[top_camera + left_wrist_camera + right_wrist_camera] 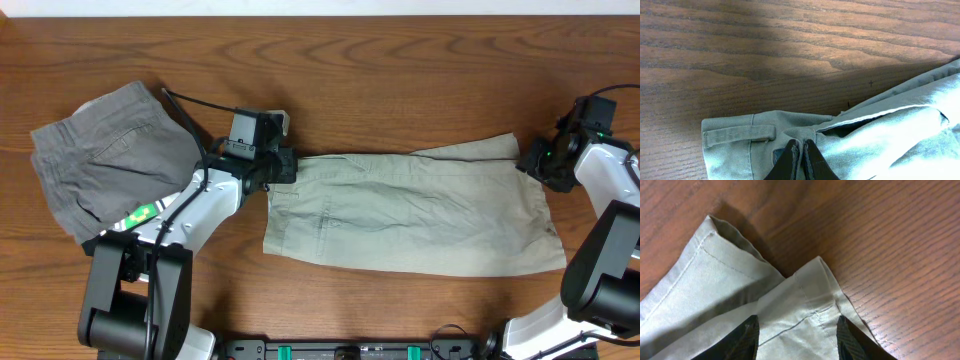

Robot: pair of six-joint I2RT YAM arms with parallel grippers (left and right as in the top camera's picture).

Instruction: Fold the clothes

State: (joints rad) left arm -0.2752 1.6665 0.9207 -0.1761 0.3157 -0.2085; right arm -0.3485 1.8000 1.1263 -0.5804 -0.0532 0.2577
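The clothes (410,215), a pale khaki-green wrinkled pair, lie flat across the table's middle, waistband to the left and leg hems to the right. My left gripper (283,165) sits at the waistband's far corner. In the left wrist view it (801,150) is shut, pinching the waistband fabric (730,145) just right of a belt loop (740,134). My right gripper (528,160) is at the far right hem corner. In the right wrist view it (799,330) stands open, its fingers straddling the hem cloth (715,275) lying on the wood.
A darker grey pair of shorts (110,150) lies crumpled at the left, beside the left arm. Brown wooden tabletop (400,70) runs along the far side. The arm bases stand at the near edge.
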